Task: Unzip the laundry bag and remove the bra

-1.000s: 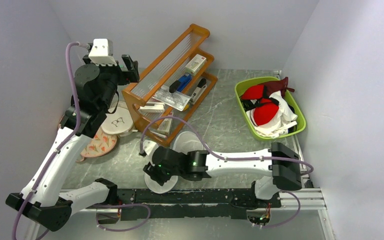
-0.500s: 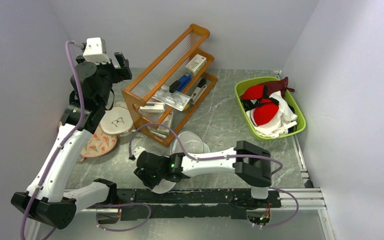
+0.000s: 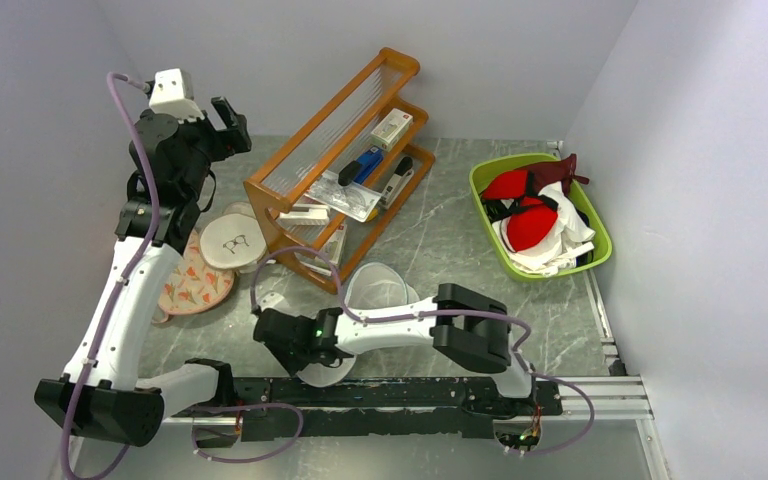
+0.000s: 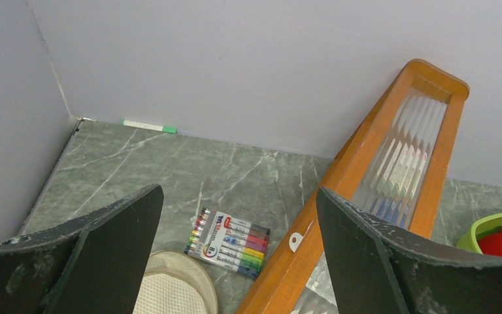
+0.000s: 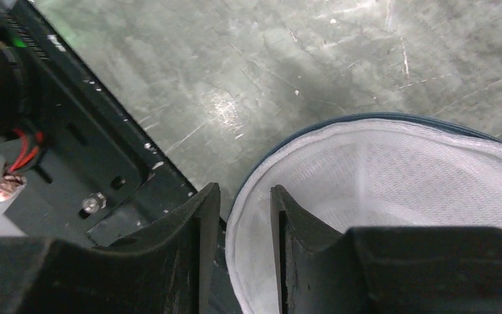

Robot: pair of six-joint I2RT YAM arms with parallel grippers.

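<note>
Two halves: the laundry bag (image 3: 375,285) lies unzipped on the near side of the wooden rack (image 3: 332,150). One mesh bowl sits just off the rack's foot and the other lies nearer my bases, partly under my right wrist. I see nothing red in either.
Bra: the bra (image 3: 528,228) lies in the green basket (image 3: 560,268), well to the right of the rack, among white and dark clothes (image 3: 552,252).
Right gripper: the right gripper (image 5: 242,190) is narrowed to a slit, low on the rack's near side. The bag's dark zipper rim and white mesh show through the slit, but I cannot tell whether I am pinching the rim or only hovering over it.
Left gripper: the left gripper (image 4: 238,191) is spread wide and holds nothing. It is high on the rack's left side, looking past its top rail.
Just changed: over the last second my right arm has swung leftward with its elbow folding in, and the bowl by the rack's foot now shows more fully. The nearer bowl has barely shifted. My left arm has drawn away from the rack.
Meaning: with the bra already out of the bag, I judge both steps done. These moves look like tidying or withdrawing.
</note>
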